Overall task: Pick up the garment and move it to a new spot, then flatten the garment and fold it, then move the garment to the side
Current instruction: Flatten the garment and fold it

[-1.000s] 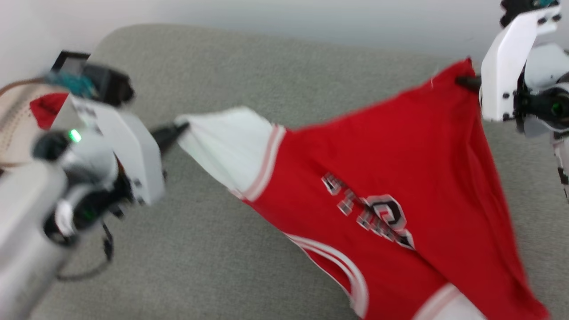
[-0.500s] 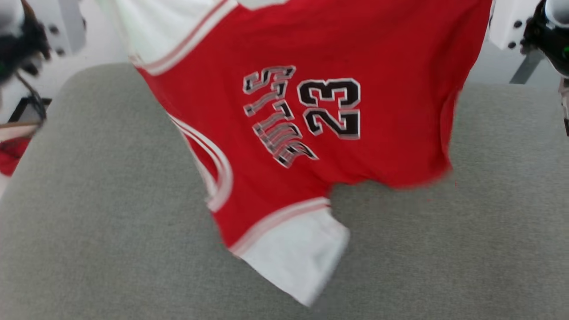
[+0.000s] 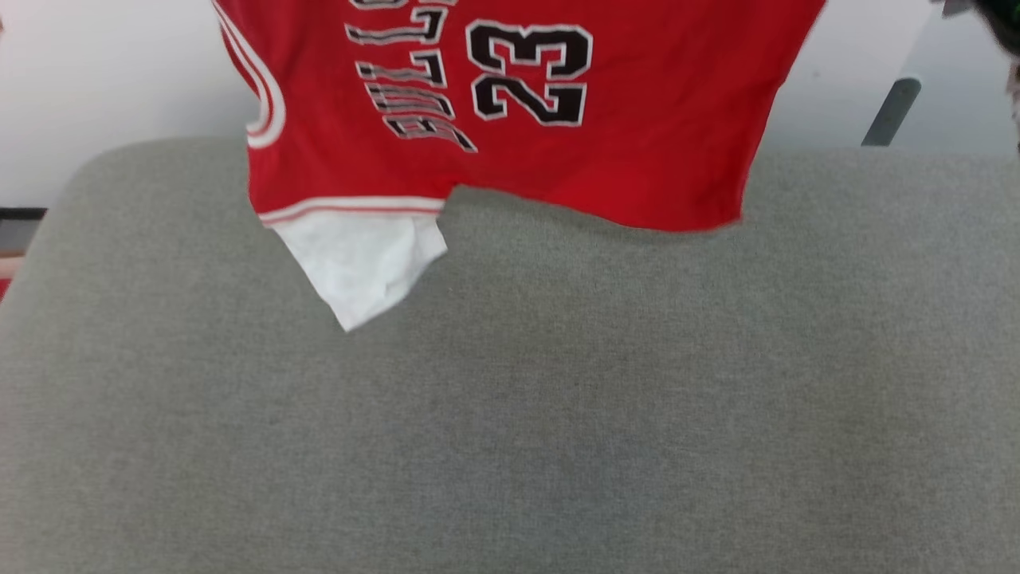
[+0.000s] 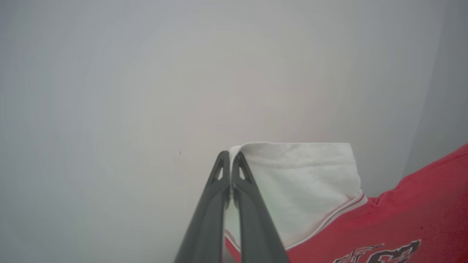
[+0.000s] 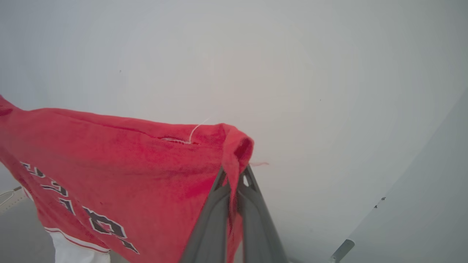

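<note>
When read from left to right, begins with the left tool point(image 4: 230, 156): two dark fingers pressed together and clamped on the top edge of a white sleeve point(image 4: 299, 179), against a plain pale wall point(image 4: 109, 91). Next, the garment point(image 3: 637, 143): a red jersey T-shirt, held up in the air between both tools, turned sideways and well spread. Seen from the head, hanging over the far part of a grey padded surface point(image 3: 510, 399), with the black "23" print point(image 3: 530, 72) in the middle and the white-striped neck trim point(image 3: 263, 104) at the left. Below that, a second white sleeve point(image 3: 358, 255) dangling lowest; not clear if touching the padding or just above it. At the right, the right tool point(image 5: 234, 172): fingers likewise closed, pinching a red hem corner point(image 5: 237, 146), with a loose white thread point(image 5: 197, 128) near the grip.

Judged to be light, soft and limp: no stiffness at all, sagging between the grips, likely to crease or fold on itself when lowered. Not fragile, but thin enough to slip out of narrow fingers if pulled hard. Probably best lowered slowly, bottom edge first, then drawn flat. For flattening and folding, best taken at seams and doubled edges: sleeve hems, shoulder seams, hem corners, always two matching points at once to keep the cloth straight. Better to avoid the middle of the cloth: bunching only.
</note>
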Controlling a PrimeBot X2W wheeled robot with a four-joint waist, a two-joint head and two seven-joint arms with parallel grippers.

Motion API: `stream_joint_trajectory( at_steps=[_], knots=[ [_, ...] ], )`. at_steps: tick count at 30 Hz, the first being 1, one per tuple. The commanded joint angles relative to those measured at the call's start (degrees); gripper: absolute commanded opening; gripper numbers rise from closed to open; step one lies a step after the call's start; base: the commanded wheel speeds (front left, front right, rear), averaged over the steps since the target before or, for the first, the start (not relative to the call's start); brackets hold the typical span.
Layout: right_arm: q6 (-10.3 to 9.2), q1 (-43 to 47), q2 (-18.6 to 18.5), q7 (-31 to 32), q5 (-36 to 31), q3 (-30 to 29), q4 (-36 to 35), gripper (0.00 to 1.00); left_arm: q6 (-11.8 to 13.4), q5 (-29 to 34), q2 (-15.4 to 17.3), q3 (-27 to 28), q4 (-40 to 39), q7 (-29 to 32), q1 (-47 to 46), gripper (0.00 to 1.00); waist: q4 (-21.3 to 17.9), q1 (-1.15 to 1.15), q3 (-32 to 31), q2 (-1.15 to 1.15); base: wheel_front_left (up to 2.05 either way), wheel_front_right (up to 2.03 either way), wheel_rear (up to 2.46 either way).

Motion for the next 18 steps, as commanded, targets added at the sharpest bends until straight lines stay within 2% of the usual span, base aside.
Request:
stream_joint_trajectory(
  at_steps=[1,5,11,13,18],
  knots=[
    [0.0,-1.1,0.0,-0.4,0.4,0.0,0.2,0.0,-0.3,0.5,-0.1,-0.1,0.6,-0.7,-1.3,0.0,-0.6,0.0,1.4,0.0,0.0,0.0,0.0],
    [0.0,-3.8,-1.1,-0.7,0.8,-0.6,0.5,0.0,-0.9,1.3,-0.4,-0.5,2.7,-2.6,-5.3,0.0,-1.0,0.0,5.6,0.0,0.0,0.0,0.0],
    [0.0,-8.3,-1.8,-3.4,-1.8,-1.1,0.6,0.0,-1.1,3.5,-0.1,-0.7,5.4,-6.6,-11.4,0.0,-2.0,0.0,15.2,0.0,0.0,0.0,0.0],
    [0.0,-10.0,-1.8,-6.2,-3.8,-1.1,1.1,0.0,-0.5,4.8,-0.5,-0.6,6.5,-9.4,-14.3,0.0,-2.4,0.0,18.8,0.0,0.0,0.0,0.0],
    [0.0,-15.8,-1.2,-20.4,-13.3,-2.1,3.9,0.0,1.9,8.6,-2.2,0.0,9.0,-19.5,-21.6,0.0,-3.0,0.0,26.9,0.0,0.0,0.0,0.0]
  ],
)
